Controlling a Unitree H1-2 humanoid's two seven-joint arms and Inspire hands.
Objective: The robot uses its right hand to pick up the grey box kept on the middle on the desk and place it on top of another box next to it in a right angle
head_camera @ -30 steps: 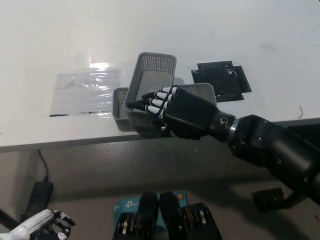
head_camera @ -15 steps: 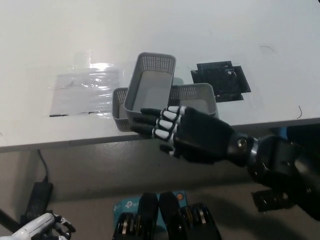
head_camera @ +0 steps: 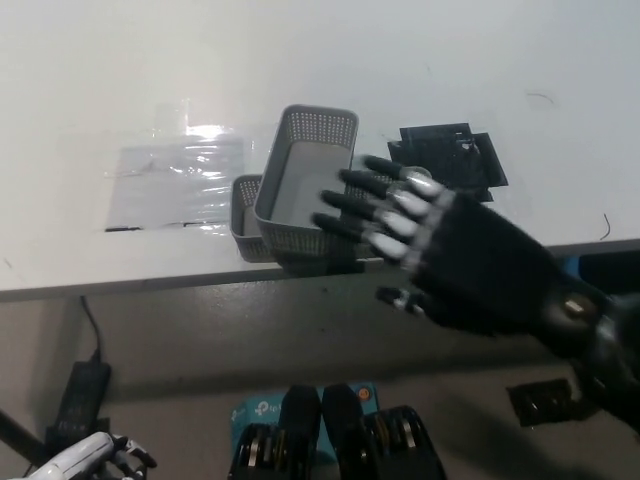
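Grey box [head_camera: 305,180] lies crosswise atop the other box [head_camera: 245,215]; at its 4 o'clock, the right robot hand [head_camera: 440,250] is spread open, empty.

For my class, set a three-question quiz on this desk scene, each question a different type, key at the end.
1. True or false: the right hand is holding the upper grey box.
2. The upper grey box rests on: A) the plastic sheet B) the lower grey box C) the black mat.
3. Fill in: the white left hand is at the picture's lower ____.

Key: 1 false, the hand is open and holds nothing. 2 B, laid crosswise over it. 3 left, below the desk edge.
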